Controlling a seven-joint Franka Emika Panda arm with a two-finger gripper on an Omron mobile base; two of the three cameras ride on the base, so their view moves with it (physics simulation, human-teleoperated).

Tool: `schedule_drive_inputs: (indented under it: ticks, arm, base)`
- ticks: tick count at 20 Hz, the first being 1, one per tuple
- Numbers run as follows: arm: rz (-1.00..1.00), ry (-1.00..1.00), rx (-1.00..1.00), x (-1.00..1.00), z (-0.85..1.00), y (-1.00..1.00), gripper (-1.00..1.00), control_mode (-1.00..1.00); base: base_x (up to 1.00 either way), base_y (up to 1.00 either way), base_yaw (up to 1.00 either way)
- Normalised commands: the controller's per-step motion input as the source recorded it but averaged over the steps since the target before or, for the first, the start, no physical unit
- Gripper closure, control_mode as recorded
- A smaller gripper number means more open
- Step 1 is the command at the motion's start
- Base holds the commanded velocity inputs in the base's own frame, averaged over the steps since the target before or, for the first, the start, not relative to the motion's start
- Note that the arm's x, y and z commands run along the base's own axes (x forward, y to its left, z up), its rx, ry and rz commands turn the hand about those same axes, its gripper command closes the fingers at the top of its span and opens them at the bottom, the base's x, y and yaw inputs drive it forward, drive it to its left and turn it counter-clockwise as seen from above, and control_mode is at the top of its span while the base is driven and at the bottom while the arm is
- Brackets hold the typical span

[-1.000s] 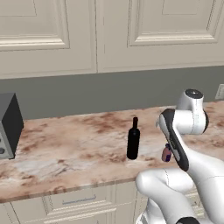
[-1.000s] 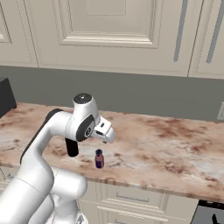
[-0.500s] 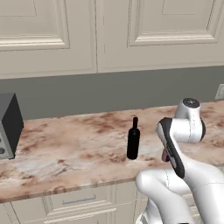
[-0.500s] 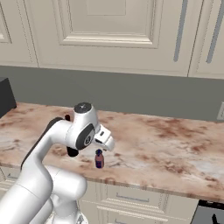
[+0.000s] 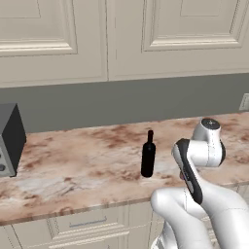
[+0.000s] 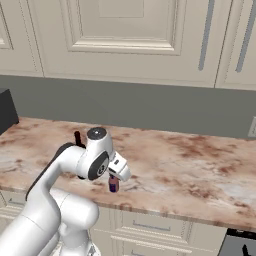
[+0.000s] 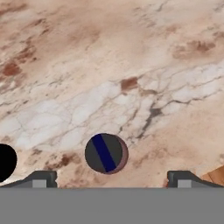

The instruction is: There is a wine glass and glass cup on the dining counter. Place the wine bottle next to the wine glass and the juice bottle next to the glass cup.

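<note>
The juice bottle, small with a dark cap, stands near the front edge of a marbled worktop. In the hand view I look straight down on the juice bottle's round dark cap. My gripper hangs just above it, open, with one fingertip on each side and nothing held. The gripper is partly hidden by the white hand. The tall black wine bottle stands upright a little to the left; the left base view shows all of it. The wine glass, glass cup and dining counter are out of view.
A dark grey box-like appliance sits at the worktop's left end. Cream wall cabinets hang above a grey backsplash, with a wall outlet at the far right. The worktop's front edge lies close to the juice bottle.
The arm has dropped lower, bringing the hand down over the juice bottle. The jaws stay open and both bottles stand where they were.
</note>
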Motion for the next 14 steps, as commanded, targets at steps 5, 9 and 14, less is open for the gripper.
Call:
schedule_drive_inputs:
  ticks: [5,9,14]
  arm:
    - [0.0,0.0,0.08,0.11,-0.22,-0.01,-1.0,-1.0]
    - [0.0,-0.01,0.0,0.09,-0.13,0.0,-1.0,-1.0]
    - [0.0,0.0,0.0,0.12,-0.03,0.0,-1.0,-1.0]
  base:
    - [0.0,0.0,0.0]
    - [0.0,0.0,0.0]
    - [0.0,0.0,0.0]
